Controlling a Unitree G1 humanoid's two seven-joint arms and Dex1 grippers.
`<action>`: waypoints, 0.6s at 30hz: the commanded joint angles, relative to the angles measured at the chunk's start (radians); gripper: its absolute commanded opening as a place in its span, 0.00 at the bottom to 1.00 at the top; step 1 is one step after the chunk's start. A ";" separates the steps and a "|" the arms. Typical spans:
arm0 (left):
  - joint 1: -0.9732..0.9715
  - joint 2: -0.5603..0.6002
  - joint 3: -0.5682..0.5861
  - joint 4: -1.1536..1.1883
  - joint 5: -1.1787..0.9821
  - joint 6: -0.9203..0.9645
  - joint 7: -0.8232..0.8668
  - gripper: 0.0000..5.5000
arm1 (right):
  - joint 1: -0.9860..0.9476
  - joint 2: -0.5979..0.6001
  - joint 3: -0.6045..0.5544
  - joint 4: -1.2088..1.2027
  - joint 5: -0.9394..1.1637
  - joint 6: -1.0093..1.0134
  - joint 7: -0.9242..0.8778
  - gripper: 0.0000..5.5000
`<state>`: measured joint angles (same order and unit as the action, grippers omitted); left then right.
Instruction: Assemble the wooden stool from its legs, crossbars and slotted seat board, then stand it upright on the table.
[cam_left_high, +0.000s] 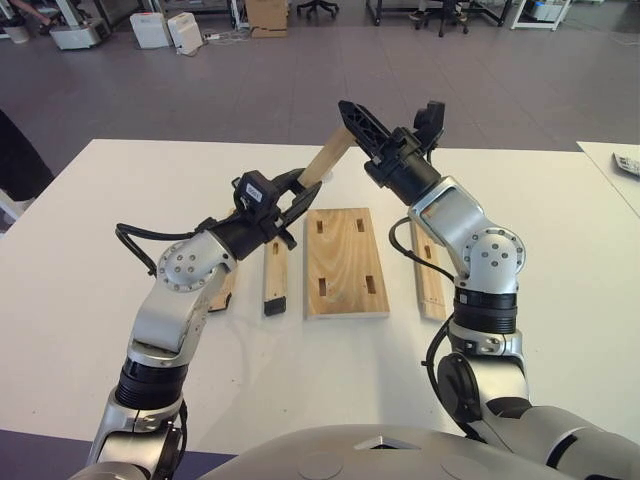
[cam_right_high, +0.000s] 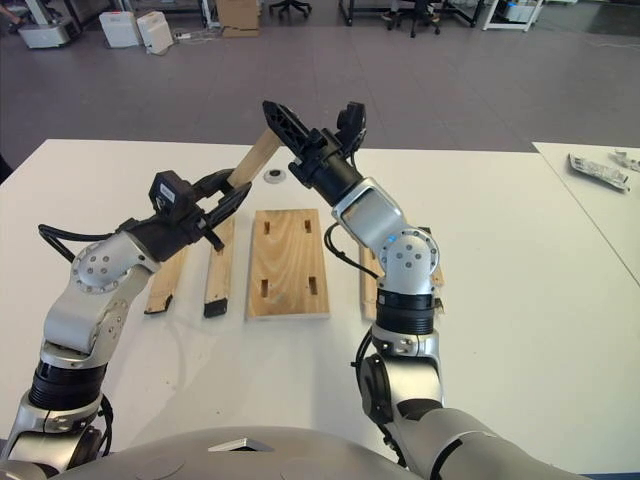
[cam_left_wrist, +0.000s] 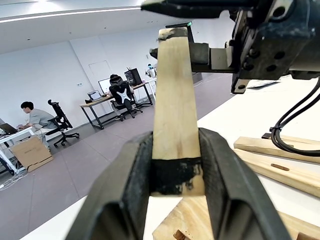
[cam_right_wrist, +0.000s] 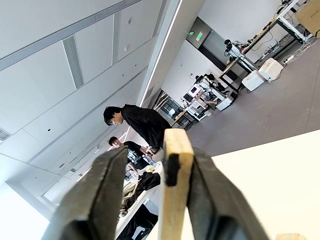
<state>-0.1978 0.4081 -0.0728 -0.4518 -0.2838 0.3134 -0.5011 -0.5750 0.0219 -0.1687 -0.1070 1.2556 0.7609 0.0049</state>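
Nearest on the white table (cam_left_high: 560, 260) lies the seat board (cam_left_high: 346, 262), pale wood with four small slots, flat, its long side running away from the robot. Just to its left lies a loose leg (cam_left_high: 275, 278), parallel to the board, its black-painted end toward the robot. A further piece (cam_left_high: 222, 292) lies beyond that, mostly hidden under the left arm. On the board's right lies more wood (cam_left_high: 430, 285), partly covered by the right arm, so I cannot count the pieces.

Above the board's far left corner, the left gripper (cam_left_wrist: 176, 150) is clamped on the black end of a crossbar (cam_left_high: 326, 157). This one is plain light wood, held off the table. It slants up and away toward the right.

Its upper end sits between the spread fingers of the right gripper (cam_left_high: 388, 112), close against one finger (cam_right_wrist: 210, 200) with a gap to the other; actual contact is hard to judge.

A small grey disc (cam_right_high: 274, 176) lies on the table behind.
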 joint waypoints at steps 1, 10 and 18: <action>0.004 0.013 0.017 -0.004 0.004 0.002 -0.006 0.24 | -0.018 0.000 -0.001 0.006 0.003 0.018 -0.014 0.20; 0.037 -0.029 0.046 -0.029 -0.086 0.045 -0.003 0.30 | -0.012 -0.019 0.002 0.003 -0.044 0.017 -0.035 0.07; 0.193 -0.016 0.298 0.000 -0.215 0.094 0.057 0.42 | 0.175 -0.285 -0.021 -0.054 -0.590 -0.222 -0.101 0.07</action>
<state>-0.0319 0.4083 0.2018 -0.4458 -0.5007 0.4044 -0.4895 -0.4852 -0.2028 -0.2348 -0.1045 0.8073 0.5842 -0.0842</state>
